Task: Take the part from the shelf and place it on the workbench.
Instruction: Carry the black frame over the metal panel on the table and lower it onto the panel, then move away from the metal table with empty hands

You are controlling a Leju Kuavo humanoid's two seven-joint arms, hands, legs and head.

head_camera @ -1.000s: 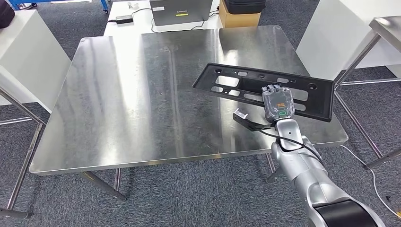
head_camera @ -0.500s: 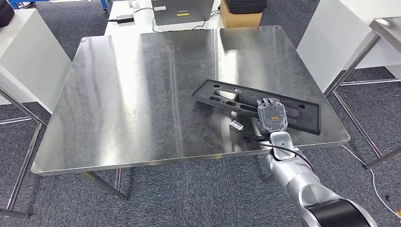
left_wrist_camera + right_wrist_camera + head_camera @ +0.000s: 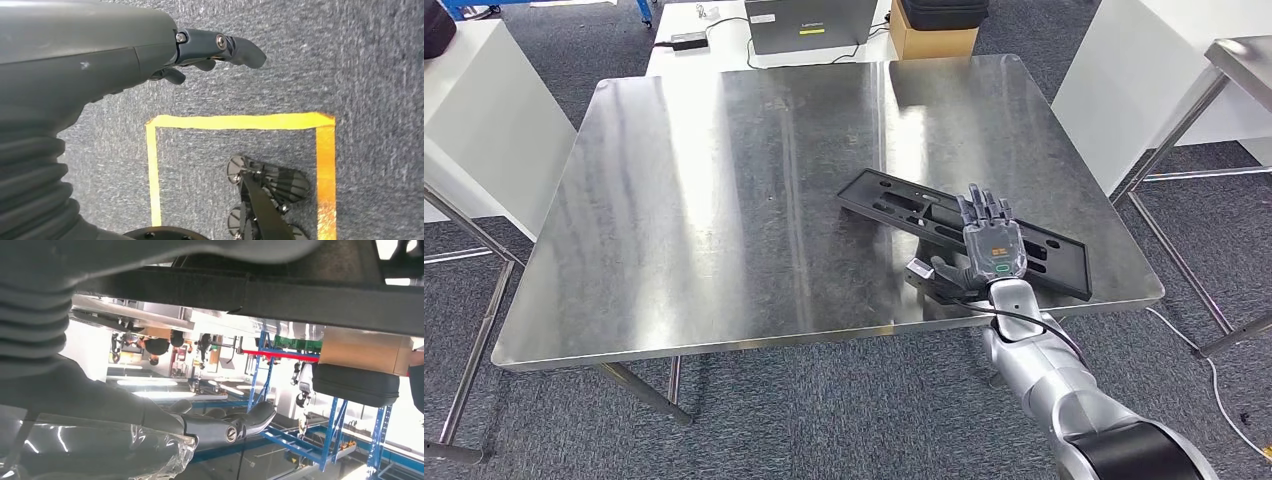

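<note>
The part point(image 3: 894, 195) is a long black plastic frame with several cut-outs. It lies flat on the steel workbench point(image 3: 724, 200) near the front right corner. My right hand point(image 3: 992, 240) rests over the part's middle with its fingers stretched out straight and its thumb out to the side, holding nothing. In the right wrist view the part's dark edge point(image 3: 300, 300) runs across close below the grey thumb point(image 3: 235, 427). My left hand point(image 3: 200, 50) hangs over the carpet, holding nothing, with its fingers loosely apart.
White cabinets stand to the left point(image 3: 484, 130) and right point(image 3: 1144, 70) of the bench. A grey case point(image 3: 809, 25) and a cardboard box point(image 3: 929, 40) sit beyond its far edge. Another steel table point(image 3: 1244, 60) is at far right. Yellow tape point(image 3: 235, 121) marks the floor.
The part has come down from a tilted, lifted pose to lie flat on the bench. My right hand's fingers have uncurled from it and now point straight out.
</note>
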